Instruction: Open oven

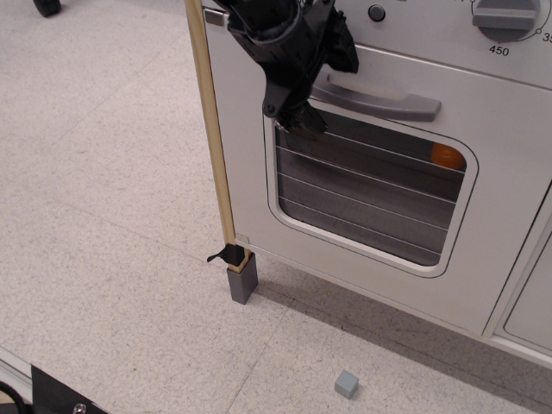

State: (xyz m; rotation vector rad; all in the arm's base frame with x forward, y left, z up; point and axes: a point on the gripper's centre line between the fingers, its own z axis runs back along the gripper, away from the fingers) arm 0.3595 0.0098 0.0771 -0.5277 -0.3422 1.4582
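Observation:
The white oven (483, 259) fills the right of the view, and its door is closed. The door has a grey bar handle (388, 99) above a rounded window (371, 194) lined with wires. A grey temperature dial (504, 17) and a black button (376, 12) sit on the panel above. Something orange (446, 155) shows behind the window. My black gripper (321, 90) is at the handle's left end and hides it. It is open, with one finger (297, 116) below the bar and the other above it.
A thin wooden post (211, 147) runs down the oven's left edge to a grey foot block (242, 280). A small grey cube (346, 384) lies on the speckled floor (103, 216). A plain white cabinet panel (530, 302) adjoins at the right. A black frame (60, 397) is at the bottom left.

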